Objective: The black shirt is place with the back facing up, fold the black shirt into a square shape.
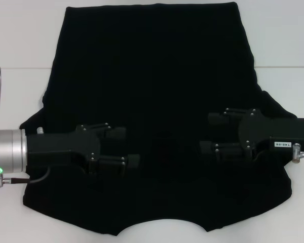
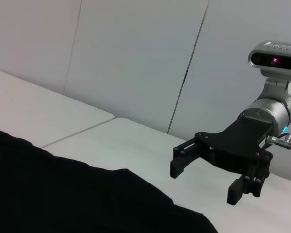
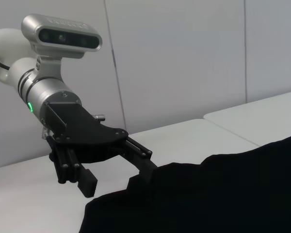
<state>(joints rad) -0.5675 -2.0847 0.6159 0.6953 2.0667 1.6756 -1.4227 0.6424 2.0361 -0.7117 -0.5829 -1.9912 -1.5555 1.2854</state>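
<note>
The black shirt lies flat on the white table. Left gripper and right gripper hover above it — both with fingers spread, holding nothing.

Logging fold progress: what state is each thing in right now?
black shirt: spread flat on the table, unfolded, neckline toward the robot.
left hand: open, over the shirt, holding nothing.
right hand: open, over the shirt, holding nothing.
</note>
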